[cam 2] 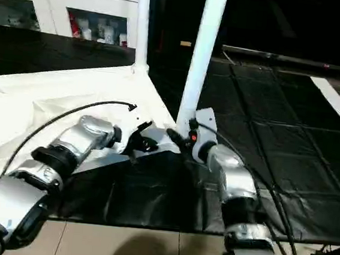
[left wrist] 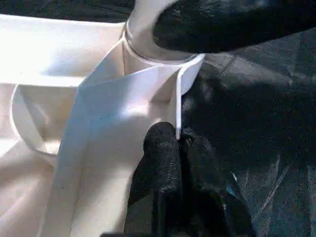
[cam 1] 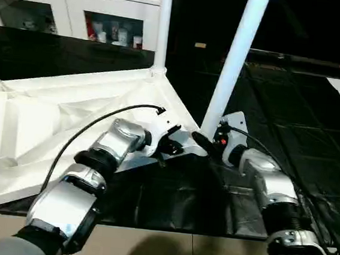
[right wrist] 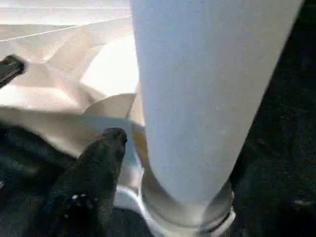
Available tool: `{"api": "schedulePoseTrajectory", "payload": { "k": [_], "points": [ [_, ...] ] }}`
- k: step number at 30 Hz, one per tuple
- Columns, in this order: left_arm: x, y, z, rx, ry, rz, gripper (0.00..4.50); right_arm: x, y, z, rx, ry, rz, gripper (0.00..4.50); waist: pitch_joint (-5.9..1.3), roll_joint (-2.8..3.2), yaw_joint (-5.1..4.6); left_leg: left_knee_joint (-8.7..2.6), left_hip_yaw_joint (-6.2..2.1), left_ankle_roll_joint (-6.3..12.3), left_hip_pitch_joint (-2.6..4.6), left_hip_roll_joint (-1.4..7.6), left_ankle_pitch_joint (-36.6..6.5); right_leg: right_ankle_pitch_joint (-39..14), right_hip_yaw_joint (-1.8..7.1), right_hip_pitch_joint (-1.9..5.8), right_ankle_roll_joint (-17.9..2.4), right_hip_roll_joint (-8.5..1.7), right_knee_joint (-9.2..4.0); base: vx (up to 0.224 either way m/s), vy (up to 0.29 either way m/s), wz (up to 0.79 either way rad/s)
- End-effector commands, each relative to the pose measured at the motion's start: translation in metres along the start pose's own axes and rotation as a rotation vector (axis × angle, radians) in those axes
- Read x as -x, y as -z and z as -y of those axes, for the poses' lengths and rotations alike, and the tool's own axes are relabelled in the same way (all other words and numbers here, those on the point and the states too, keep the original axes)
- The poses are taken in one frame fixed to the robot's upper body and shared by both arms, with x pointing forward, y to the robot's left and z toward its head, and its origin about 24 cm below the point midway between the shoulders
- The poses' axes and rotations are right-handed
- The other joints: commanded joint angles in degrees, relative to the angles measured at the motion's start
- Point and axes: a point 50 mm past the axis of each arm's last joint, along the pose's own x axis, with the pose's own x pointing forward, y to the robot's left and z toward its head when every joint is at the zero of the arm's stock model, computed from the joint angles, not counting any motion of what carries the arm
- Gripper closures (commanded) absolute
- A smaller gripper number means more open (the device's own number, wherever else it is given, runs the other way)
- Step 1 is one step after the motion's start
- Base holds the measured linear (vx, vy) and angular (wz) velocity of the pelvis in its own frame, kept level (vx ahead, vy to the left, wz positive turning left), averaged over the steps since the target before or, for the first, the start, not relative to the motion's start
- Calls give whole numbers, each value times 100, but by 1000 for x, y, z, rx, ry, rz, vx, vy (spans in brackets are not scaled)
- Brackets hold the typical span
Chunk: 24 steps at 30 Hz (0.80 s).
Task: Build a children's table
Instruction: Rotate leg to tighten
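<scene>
A: White plastic throughout. The children's table [cam 1: 69, 112] lies upside down on the black mat [cam 1: 291, 115], ribbed underside up. One leg [cam 1: 163, 24] stands in the far corner socket. A second leg [cam 1: 233, 61] leans in the near corner socket [left wrist: 163, 64], right by both arms.

B: Step in hand?

A: Shifting the table by that near corner, as I read it. It tilts off upright, but it sits in its socket.

B: Jaws?

A: Left gripper [left wrist: 180, 143]: jaws closed, tips pressed against the thin rim of the tabletop just below the socket; whether they pinch the rim I cannot tell. Right gripper [cam 1: 207, 144]: at the foot of the leaning leg, one black finger [right wrist: 101, 158] lying beside the leg's base. Whether those jaws clasp the leg or stand apart from it, I cannot tell.

B: Next move?

A: Likely swing the table round square to the mat's edge and move the right hand away from the leg.

B: Room?

A: Open mat to the right and beyond. Left side crowded by the tabletop. A white cabinet [cam 1: 67, 9] stands behind, well apart. The mat's near edge runs close under the forearms, bare floor [cam 1: 164, 250] below.
</scene>
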Motion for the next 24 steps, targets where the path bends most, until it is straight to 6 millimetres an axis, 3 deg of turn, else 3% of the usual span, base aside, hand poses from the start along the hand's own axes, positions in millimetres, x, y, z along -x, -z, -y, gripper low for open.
{"api": "schedulePoseTrajectory", "payload": {
  "k": [1,4,10,12,22,24],
  "points": [
    [0,-6,1,-60,14,-3,450,-7,10,-24,-19,-188,-40,90,-344,18,30,-370,-245,291,20,484,-866,-1594,494,238,-879,-782,-450,0,0,0],
    [6,-2,0,-66,49,-15,450,4,12,-17,2,-236,-55,68,-364,22,42,-363,-240,369,-2,498,-665,-1177,478,259,-1009,-766,-390,0,0,0],
    [22,10,4,-175,236,-67,450,39,7,1,120,-446,-84,13,-399,24,133,-322,-217,487,-39,519,-578,-878,463,274,-1047,-755,-327,0,0,0],
    [25,12,4,-186,261,-78,450,43,4,3,135,-470,-84,4,-396,46,135,-314,-217,516,-58,534,-487,-712,458,240,-1100,-744,-299,0,0,0],
    [43,19,13,-305,475,-124,450,58,-2,6,177,-653,-117,4,-377,40,204,-319,-206,380,-29,539,-687,-1090,460,209,-1088,-748,-331,0,0,0],
    [45,20,15,-333,511,-145,450,57,-2,5,180,-683,-117,30,-382,41,232,-319,-212,351,-30,542,-697,-1136,462,210,-1067,-756,-328,0,0,0]
  ]
}}
